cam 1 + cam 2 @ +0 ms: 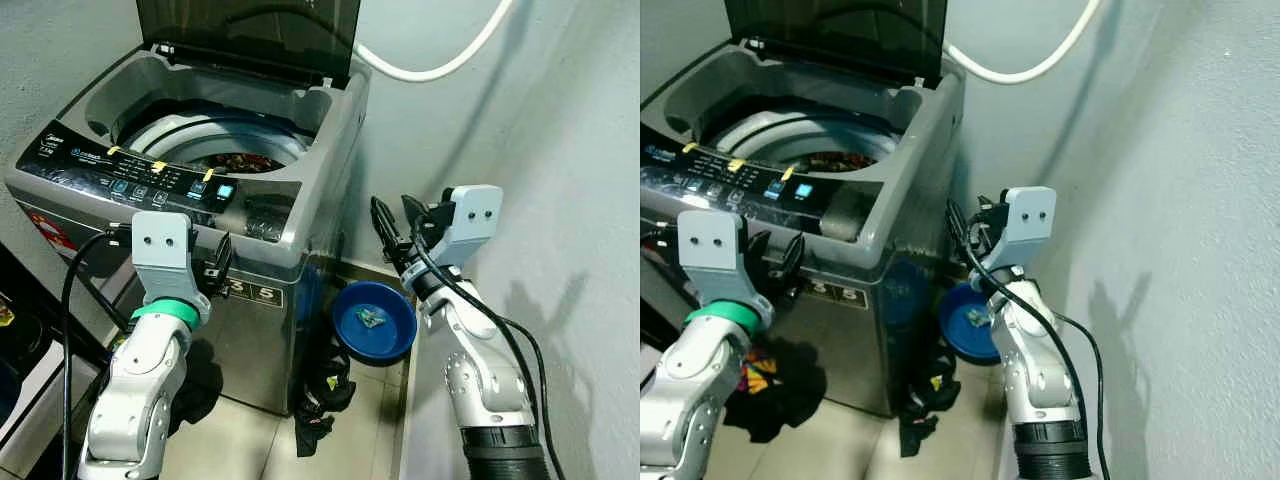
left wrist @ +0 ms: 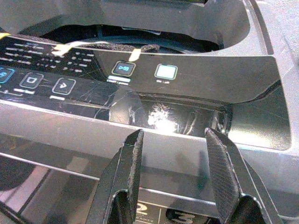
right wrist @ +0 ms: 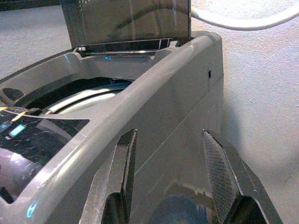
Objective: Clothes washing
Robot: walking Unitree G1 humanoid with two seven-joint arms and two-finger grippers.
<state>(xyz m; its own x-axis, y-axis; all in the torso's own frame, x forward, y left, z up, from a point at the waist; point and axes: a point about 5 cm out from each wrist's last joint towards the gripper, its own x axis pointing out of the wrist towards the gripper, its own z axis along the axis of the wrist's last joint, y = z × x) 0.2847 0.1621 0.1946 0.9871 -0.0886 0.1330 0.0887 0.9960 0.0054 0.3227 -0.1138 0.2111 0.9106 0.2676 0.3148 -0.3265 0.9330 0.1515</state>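
The grey top-loading washing machine [image 1: 190,190] stands at ten o'clock in the head views, its dark tinted lid [image 1: 250,35] raised upright at the back. Dark patterned clothes [image 1: 235,162] lie inside the steel drum. The left wrist view brings out what the head views keep small: the glossy black control panel [image 2: 117,79] with lit blue buttons and strips of yellow tape. The right wrist view shows the machine's grey side wall and, between one and two o'clock, the white hose [image 3: 243,21] against the wall.

The left gripper [image 2: 175,158] is raised before the machine's front edge, fingers parted wide with nothing between them. The right gripper [image 3: 170,163], at three o'clock beside the machine's side, is likewise spread and empty.

A round blue plastic basin [image 1: 374,320] on the floor between machine and wall holds a small crumpled item. Dark clothing [image 1: 322,395] lies on the tiles at six o'clock.
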